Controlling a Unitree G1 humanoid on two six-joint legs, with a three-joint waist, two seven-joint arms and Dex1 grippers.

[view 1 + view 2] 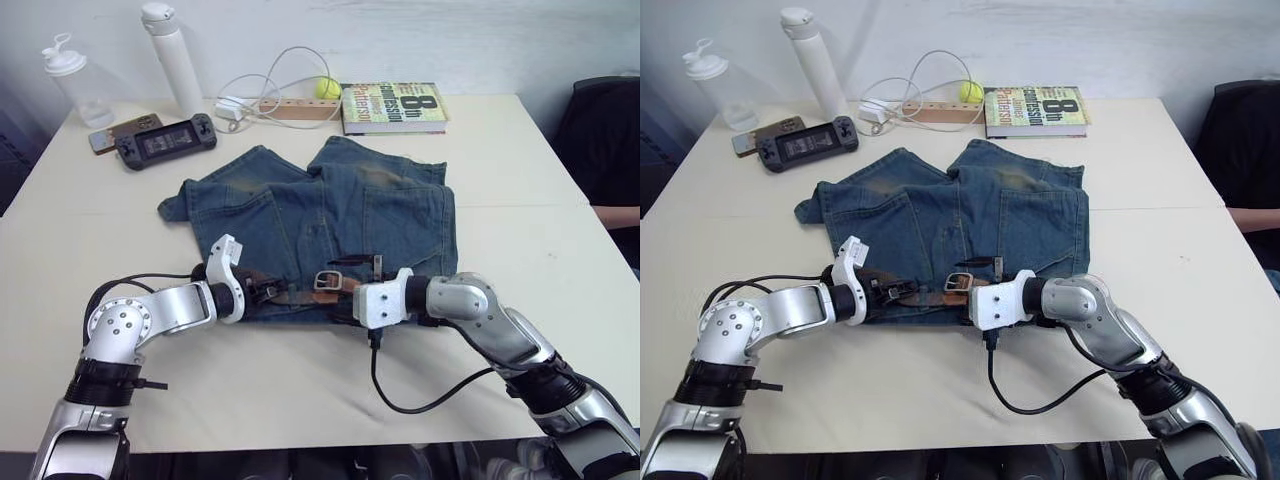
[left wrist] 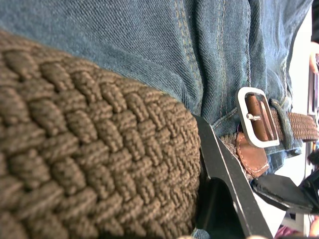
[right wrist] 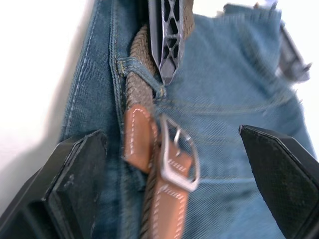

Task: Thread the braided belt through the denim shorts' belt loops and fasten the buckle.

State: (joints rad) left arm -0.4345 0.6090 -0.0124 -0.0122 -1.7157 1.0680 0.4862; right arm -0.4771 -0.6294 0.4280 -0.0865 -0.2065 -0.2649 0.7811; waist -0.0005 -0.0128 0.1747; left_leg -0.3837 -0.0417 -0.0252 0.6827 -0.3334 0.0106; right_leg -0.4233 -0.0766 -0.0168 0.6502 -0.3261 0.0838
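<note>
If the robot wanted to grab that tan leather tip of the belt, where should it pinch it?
Probably at the tan leather tip's free rounded end, pinching its two flat faces. It lies flat along the denim shorts' waistband beside the buckle, so the right end effector, open around it, could close from above, clear of the metal frame.

Coarse woven belt (image 2: 89, 149); shiny metal buckle (image 2: 256, 117); faded denim shorts (image 1: 320, 215).

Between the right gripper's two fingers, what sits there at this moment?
In the right wrist view, the right gripper is open astride the waistband of the denim shorts, with the buckle and the braided belt lying between.
</note>
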